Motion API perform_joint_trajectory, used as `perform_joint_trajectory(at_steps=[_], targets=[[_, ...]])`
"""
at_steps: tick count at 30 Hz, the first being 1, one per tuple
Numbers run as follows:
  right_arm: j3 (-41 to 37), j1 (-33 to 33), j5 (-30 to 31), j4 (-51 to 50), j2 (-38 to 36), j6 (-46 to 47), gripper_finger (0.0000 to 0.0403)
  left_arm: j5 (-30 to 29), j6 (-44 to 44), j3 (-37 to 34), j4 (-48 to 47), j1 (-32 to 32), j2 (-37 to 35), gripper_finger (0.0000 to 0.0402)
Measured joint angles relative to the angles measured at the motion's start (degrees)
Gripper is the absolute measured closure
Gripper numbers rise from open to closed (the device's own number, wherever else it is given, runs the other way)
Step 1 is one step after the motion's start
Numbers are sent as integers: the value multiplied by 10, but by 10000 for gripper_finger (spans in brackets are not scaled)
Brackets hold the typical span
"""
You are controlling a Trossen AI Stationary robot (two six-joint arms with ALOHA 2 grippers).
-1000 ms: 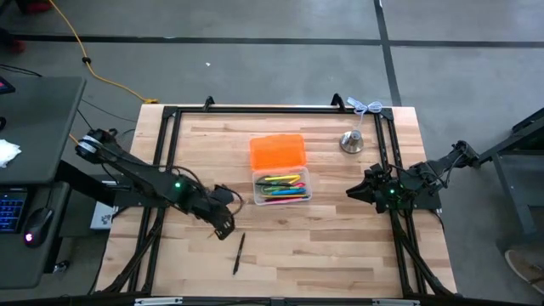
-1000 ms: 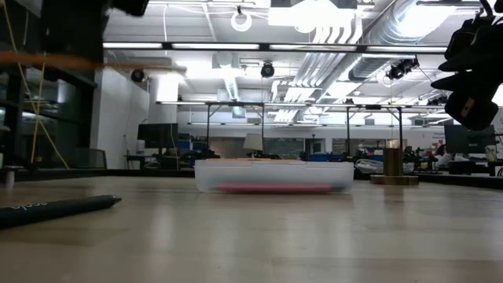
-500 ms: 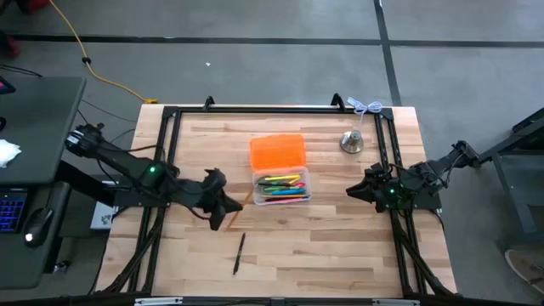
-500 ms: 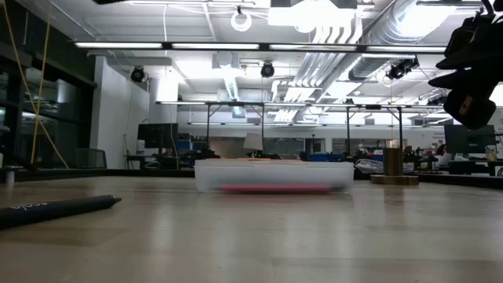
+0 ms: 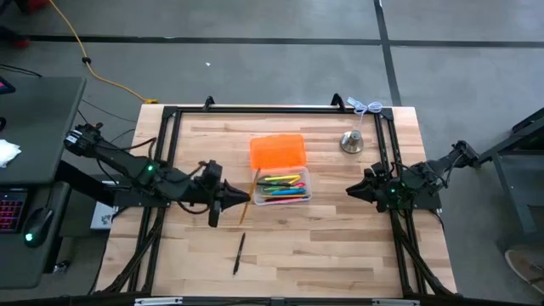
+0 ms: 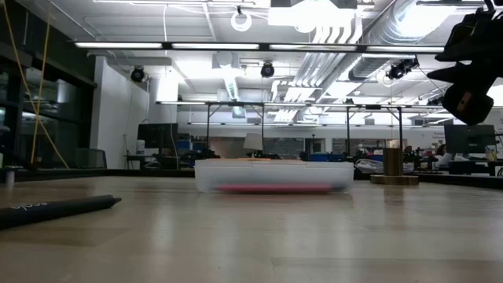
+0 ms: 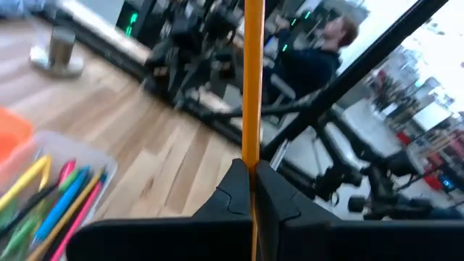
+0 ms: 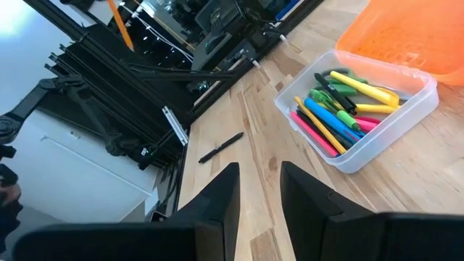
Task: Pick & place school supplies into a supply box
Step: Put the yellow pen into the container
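My left gripper (image 5: 235,204) (image 7: 252,183) hovers above the table just left of the supply box, shut on an orange pencil (image 5: 245,207). The supply box (image 5: 281,188) (image 6: 273,176) is clear plastic and rests on the table near its middle. Its orange lid (image 5: 277,153) is folded open on the far side, and several coloured pens and markers (image 8: 341,109) lie inside. A black pen (image 5: 239,253) (image 8: 221,147) lies flat on the table nearer the front edge. My right gripper (image 5: 351,193) (image 8: 254,196) waits at the table's right side, open and holding nothing. My left gripper pinches the orange pencil's shaft (image 7: 252,156) between its two fingers. The fingers reach in roughly level from the table's left and lie across the pencil. The pencil is lifted clear of the table, and a long part of it sticks out past the fingers.
A silver bell (image 5: 351,141) (image 6: 393,167) stands at the far right of the table. A black frame (image 5: 272,110) runs along the table's edges. Bare wood lies in front of the box around the black pen.
My left gripper has risen with the orange pencil and moved a little toward the far edge and the box. It has tipped from pointing down to nearly level, staying shut on the pencil. My right gripper has kept still.
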Motion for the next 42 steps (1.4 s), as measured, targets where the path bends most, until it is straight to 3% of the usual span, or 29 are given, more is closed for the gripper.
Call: perform_joint_trajectory(at_steps=[14,22,32,42], targets=[[0,0,-30,0,0,0,325,-116,126,0,182,0,0,373],[0,0,-58,0,0,0,325,-133,209,0,291,0,15,373],[0,0,-78,1,0,0,325,-115,242,-1,380,0,59,373],[0,0,-78,4,0,0,325,-37,256,-1,469,0,100,373]])
